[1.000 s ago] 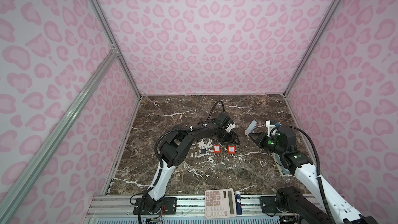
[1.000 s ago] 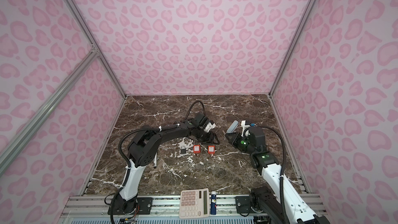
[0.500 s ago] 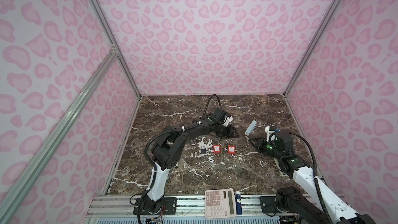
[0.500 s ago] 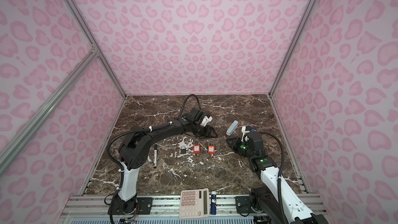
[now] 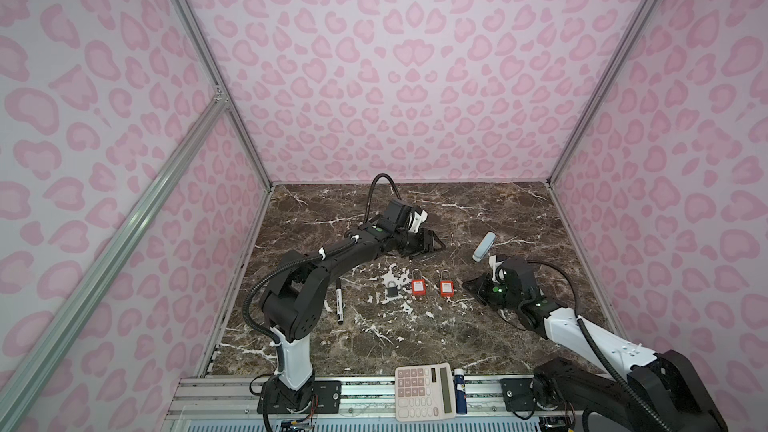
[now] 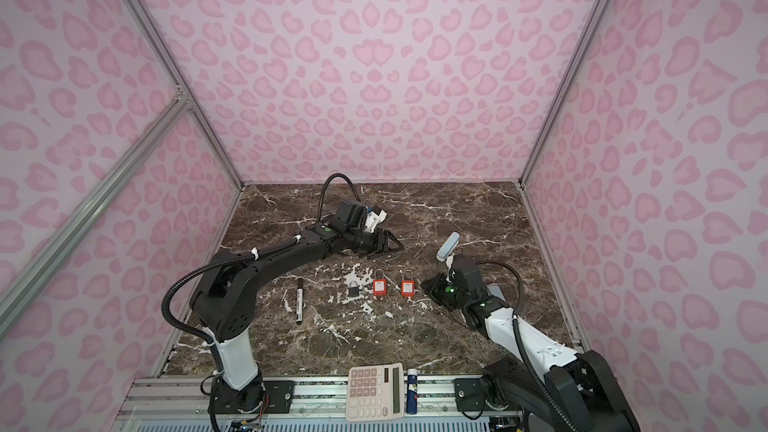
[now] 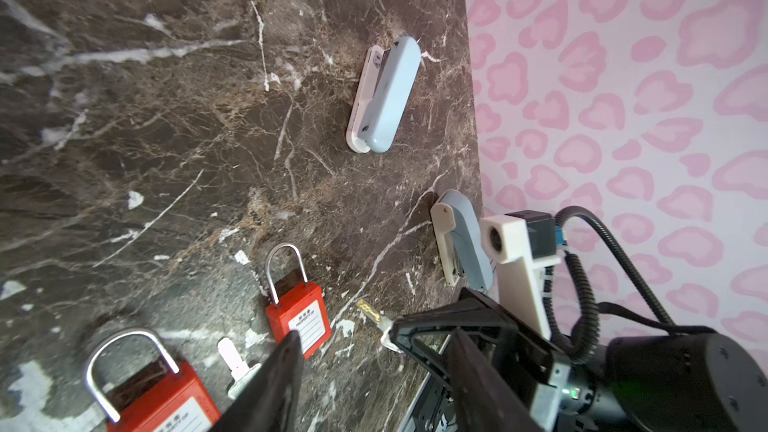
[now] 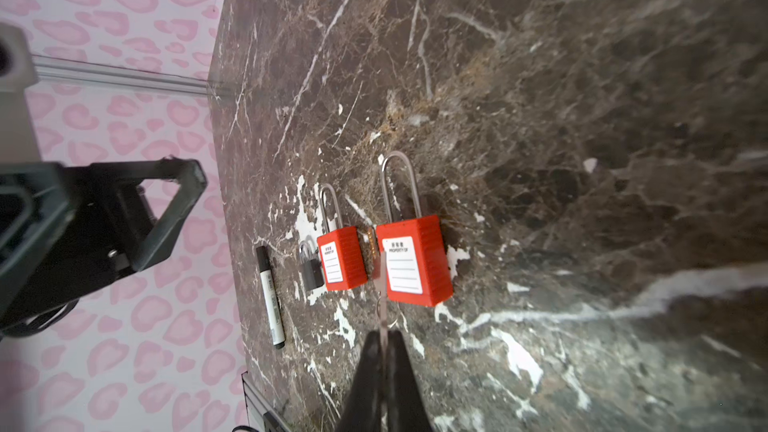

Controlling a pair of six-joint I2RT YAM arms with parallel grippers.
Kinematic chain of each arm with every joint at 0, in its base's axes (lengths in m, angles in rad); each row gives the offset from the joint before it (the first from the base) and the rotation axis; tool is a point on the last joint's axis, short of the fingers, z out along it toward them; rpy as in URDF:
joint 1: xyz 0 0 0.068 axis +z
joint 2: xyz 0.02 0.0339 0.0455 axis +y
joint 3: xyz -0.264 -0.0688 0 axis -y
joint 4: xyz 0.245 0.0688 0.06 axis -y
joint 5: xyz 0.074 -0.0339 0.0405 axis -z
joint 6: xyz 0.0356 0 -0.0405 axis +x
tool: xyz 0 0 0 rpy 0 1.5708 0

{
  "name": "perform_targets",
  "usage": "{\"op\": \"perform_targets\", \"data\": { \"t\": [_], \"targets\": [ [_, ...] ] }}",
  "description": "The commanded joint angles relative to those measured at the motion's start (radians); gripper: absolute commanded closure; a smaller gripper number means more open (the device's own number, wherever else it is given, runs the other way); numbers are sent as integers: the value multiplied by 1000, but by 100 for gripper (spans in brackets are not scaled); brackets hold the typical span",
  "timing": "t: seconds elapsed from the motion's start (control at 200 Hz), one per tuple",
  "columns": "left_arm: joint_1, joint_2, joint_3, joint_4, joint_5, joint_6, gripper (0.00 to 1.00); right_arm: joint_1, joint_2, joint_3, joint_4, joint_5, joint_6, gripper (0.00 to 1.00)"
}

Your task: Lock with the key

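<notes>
Since a second ago the left gripper has pulled back from above the padlocks toward the far side of the table, while the right gripper has come down from mid-air to low over the table. Both top views show the left jaws roughly half open and empty, well apart from the locks. The right jaws are pressed together just beside the right red padlock, which lies flat in a row with the left red padlock and a small grey padlock. A marker lies further left, a pale blue stapler behind the right wrist, and a calculator at the front edge. From the left wrist, the key sticks out of the right gripper's tip, its brass blade near the right red padlock's side but apart from it; a second stapler lies by the wall behind. From the right wrist, the closed fingers pinch the key's head, and the blade runs past the right red padlock's bottom corner, in line with the gap between the two red locks. Whether it touches either cannot be told.
</notes>
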Motion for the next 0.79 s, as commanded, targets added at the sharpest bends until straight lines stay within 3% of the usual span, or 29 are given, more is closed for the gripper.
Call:
{"op": "perform_targets", "data": {
  "t": [0.0, 0.31, 0.79],
  "targets": [
    [6, -27, -35, 36, 11, -7, 42, 20, 25, 8, 68, 62, 24, 100],
    [9, -63, -85, 35, 5, 1, 41, 24, 49, -3, 45, 143, 20, 100],
    [11, -71, -94, 37, 9, 4, 41, 24, 147, -12, 105, 113, 30, 100]
  ]
}}
